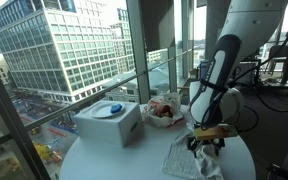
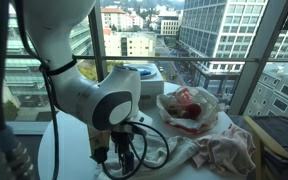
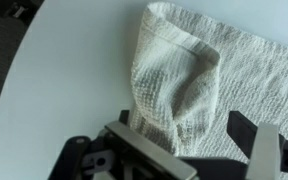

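A crumpled white waffle-weave towel (image 3: 199, 70) lies on the round white table (image 3: 54, 80); it shows in both exterior views (image 1: 192, 158) (image 2: 219, 148). My gripper (image 3: 184, 125) hangs just above the towel, open, with a raised fold of cloth between its two dark fingers (image 3: 242, 128). The fingers stand apart from the fold and nothing is gripped. In an exterior view the gripper (image 1: 206, 143) sits low over the towel's near end. In an exterior view the gripper shows below the arm's wrist.
A clear plastic bag (image 1: 165, 112) (image 2: 188, 106) holding red and white items stands behind the towel. A white box with a blue object on top (image 1: 109, 120) (image 2: 139, 75) sits beside it. Windows ring the table; cables (image 2: 134, 150) hang by the wrist.
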`<action>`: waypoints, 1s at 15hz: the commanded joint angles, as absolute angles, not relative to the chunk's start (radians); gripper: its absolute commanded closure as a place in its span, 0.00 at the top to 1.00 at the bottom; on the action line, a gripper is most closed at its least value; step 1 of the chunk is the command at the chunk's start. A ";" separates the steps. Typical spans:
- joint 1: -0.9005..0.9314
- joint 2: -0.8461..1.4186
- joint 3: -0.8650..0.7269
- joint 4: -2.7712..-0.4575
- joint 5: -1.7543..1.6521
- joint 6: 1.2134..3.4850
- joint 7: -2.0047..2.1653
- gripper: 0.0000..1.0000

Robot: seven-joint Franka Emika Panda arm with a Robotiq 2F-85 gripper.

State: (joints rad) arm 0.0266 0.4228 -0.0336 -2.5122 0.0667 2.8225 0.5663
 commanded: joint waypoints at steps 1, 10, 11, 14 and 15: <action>0.032 0.402 -0.025 -2.539 0.174 2.834 0.523 1.00; -0.029 0.496 -0.005 -2.430 0.325 2.738 0.448 1.00; -0.032 0.510 -0.006 -2.415 0.330 2.720 0.437 1.00; -0.017 0.555 -0.031 -2.371 0.312 2.688 0.447 1.00; -0.014 0.568 -0.035 -2.358 0.309 2.688 0.448 1.00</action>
State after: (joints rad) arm -0.0200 0.5270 -0.0241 -2.4101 0.2992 2.7146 0.4682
